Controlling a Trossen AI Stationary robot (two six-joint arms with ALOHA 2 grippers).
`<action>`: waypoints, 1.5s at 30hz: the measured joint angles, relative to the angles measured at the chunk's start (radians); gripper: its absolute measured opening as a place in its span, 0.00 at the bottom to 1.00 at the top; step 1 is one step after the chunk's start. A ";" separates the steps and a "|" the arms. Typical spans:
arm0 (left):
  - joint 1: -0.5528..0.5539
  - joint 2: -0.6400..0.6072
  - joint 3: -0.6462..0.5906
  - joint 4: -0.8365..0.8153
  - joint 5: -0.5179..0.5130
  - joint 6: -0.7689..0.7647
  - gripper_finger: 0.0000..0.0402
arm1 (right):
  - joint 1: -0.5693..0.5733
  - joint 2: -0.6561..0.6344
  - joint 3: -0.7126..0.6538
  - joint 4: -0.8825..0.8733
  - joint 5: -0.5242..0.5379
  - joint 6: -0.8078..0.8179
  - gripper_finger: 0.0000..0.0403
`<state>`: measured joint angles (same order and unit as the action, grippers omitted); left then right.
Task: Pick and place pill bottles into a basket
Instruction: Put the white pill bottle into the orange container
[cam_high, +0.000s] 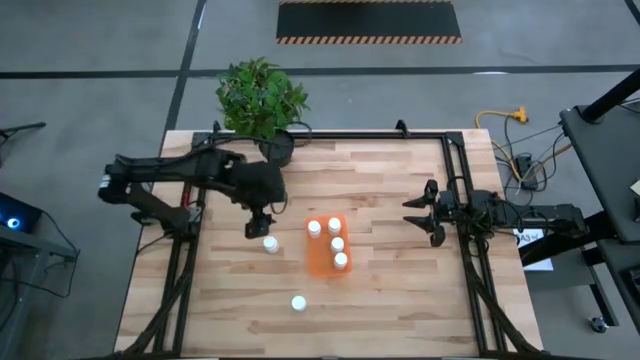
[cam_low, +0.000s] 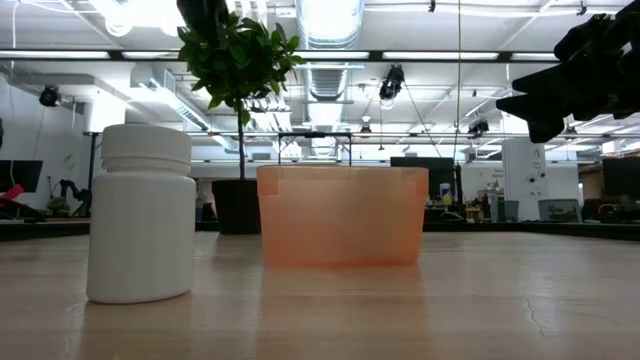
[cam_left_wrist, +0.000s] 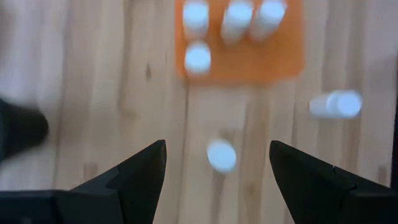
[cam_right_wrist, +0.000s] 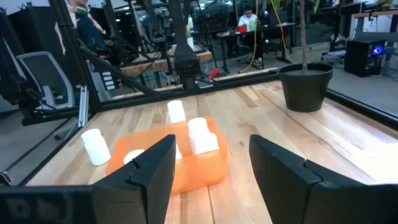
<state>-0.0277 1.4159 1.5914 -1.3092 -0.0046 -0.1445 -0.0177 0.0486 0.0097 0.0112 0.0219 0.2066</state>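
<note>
Directly below the open left end effector (cam_high: 258, 226), an upright pill bottle (cam_high: 271, 243)

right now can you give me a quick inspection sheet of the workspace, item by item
surface: light wooden table, dark frame rails along its edges
job's things: orange basket near the table's middle with four pill bottles inside; two bottles outside it, one beside it under the left gripper, one nearer the front edge
clutter: potted plant at the back edge
grippers: left gripper open, above the bottle beside the basket, holding nothing; right gripper parted and empty, parked at the right edge
cables: yellow cable and dark leads on the floor right of the table
surroundings: people at desks beyond the table
</note>
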 joint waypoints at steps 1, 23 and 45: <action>0.000 0.022 0.013 -0.038 0.004 -0.016 0.67 | 0.000 0.000 0.000 0.000 0.000 0.000 0.48; -0.022 0.158 -0.024 -0.162 0.009 -0.525 0.67 | 0.000 0.000 0.000 0.000 0.000 0.000 0.48; -0.063 0.158 -0.026 -0.133 -0.001 -0.721 0.67 | 0.000 0.000 0.000 0.000 0.000 0.000 0.48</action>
<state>-0.0906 1.5742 1.5649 -1.4423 -0.0051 -0.8658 -0.0180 0.0486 0.0097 0.0113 0.0219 0.2069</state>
